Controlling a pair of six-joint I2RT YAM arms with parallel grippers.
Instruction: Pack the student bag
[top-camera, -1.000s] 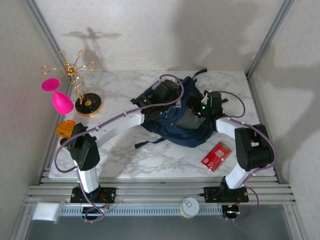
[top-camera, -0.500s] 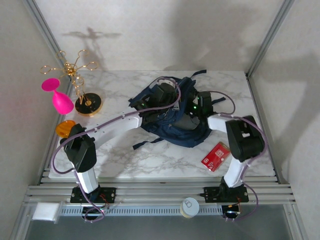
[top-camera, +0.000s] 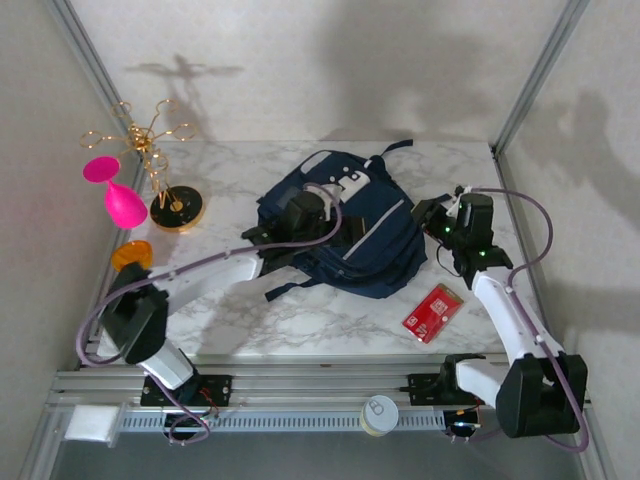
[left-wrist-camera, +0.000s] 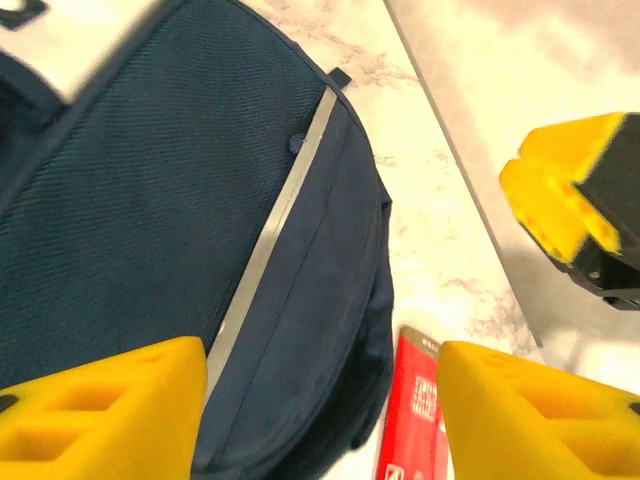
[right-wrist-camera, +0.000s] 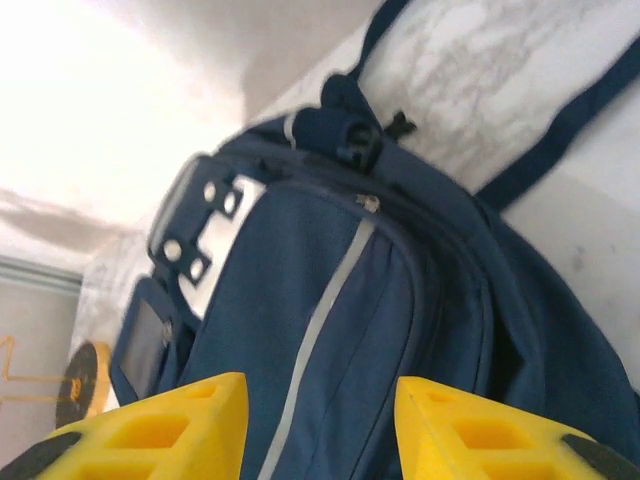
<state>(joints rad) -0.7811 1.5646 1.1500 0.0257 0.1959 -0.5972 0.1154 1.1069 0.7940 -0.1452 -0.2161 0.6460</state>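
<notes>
The student bag (top-camera: 350, 235) is a navy backpack lying front up mid-table, its light stripe and white trim patches showing. My left gripper (top-camera: 318, 222) hovers over the bag's left part, jaws open with nothing between them; in the left wrist view (left-wrist-camera: 320, 425) the bag's front pocket (left-wrist-camera: 200, 200) lies below the fingers. My right gripper (top-camera: 440, 222) stands just off the bag's right edge, open and empty, and faces the bag (right-wrist-camera: 340, 300) in the right wrist view (right-wrist-camera: 320, 435). Its yellow fingertips (left-wrist-camera: 565, 205) show in the left wrist view.
A red booklet (top-camera: 433, 312) (left-wrist-camera: 412, 415) lies on the marble near the bag's lower right corner. At the far left stand a gold wire stand (top-camera: 165, 165), a pink glass (top-camera: 120, 200) and an orange piece (top-camera: 130, 257). A white can (top-camera: 379, 413) sits on the front rail.
Both grippers have let go of the bag and opened. The right arm has swung out to the right, the left has drawn back left. The bag now lies flat, front showing.
</notes>
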